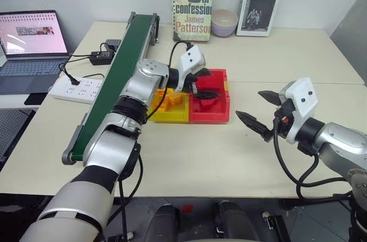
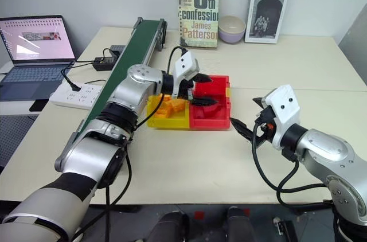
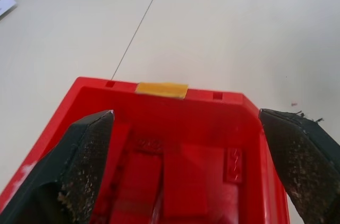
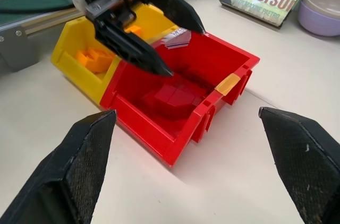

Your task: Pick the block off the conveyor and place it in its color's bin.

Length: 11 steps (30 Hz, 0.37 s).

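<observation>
My left claw (image 4: 151, 27) hangs over the red bin (image 1: 221, 110), its two black fingers spread wide apart and empty, tips pointing mostly sideways, to the right, over the bin's open top. Down in the bin I see red blocks (image 4: 172, 96) lying on the floor; from the left wrist view several red pieces sit together there and I cannot tell which one is the task's block, as they blend with the bin's walls. A strip of yellow tape (image 3: 161, 89) sits on the bin's right rim. The red bin stands touching the yellow bin (image 1: 169, 114) on its left side, and the yellow bin holds a heap of orange-yellow blocks (image 4: 94, 58). Both bins rest on the pale surface (image 1: 189, 156), just beside the conveyor (image 1: 123, 70), whose dark green belt runs diagonally away from me between grey rails. My right claw (image 1: 264, 113) is held above the surface to the right of the red bin, apart from it, fingers wide open and holding nothing, pointing toward the bins. At the back of the surface stand a James Patterson book (image 1: 192, 6), a lilac bowl (image 1: 224, 22) and a Graphic Design book (image 1: 260, 2). Off to the left sit a laptop (image 1: 31, 47), a white power strip (image 1: 77, 88) and a black adapter (image 1: 102, 57).
</observation>
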Tool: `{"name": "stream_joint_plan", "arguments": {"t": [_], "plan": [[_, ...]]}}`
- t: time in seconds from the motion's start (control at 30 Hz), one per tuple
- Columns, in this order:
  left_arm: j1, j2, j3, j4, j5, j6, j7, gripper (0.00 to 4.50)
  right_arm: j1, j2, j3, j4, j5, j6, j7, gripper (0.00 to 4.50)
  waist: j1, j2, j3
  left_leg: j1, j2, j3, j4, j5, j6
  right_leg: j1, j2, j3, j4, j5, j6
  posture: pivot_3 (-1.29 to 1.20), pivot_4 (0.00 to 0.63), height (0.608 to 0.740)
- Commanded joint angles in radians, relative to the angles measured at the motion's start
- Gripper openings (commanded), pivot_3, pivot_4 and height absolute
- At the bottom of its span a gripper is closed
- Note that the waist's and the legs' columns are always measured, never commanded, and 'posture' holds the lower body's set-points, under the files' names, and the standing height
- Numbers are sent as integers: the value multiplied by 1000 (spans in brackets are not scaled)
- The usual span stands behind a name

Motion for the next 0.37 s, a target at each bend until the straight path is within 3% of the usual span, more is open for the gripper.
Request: {"name": "stream_joint_plan", "arguments": {"t": [0.03, 0.17, 0.37], "plan": [[82, 172, 55, -244, -20, 113, -87, 4444, -54, -55, 3, 59, 8, -76, 126, 4500, -12, 1, 0, 0, 1, 0, 0, 0, 0, 0, 0, 0, 0, 0, 0, 0, 150, 740], [228, 372, 144, -511, -75, 287, -117, 4444, -125, -109, 35, 167, 6, -135, 267, 4500, -19, 1, 1, 1, 2, -2, -1, 0, 0, 0, 1, 0, 1, 1, -3, 0, 150, 740], [424, 489, 287, -799, -165, 487, -37, 4444, -201, -131, 114, 302, -46, -217, 387, 4500, -6, 1, 1, 0, 0, -3, 0, 0, 0, 2, -1, 0, 0, -1, 1, 0, 150, 740]]}}
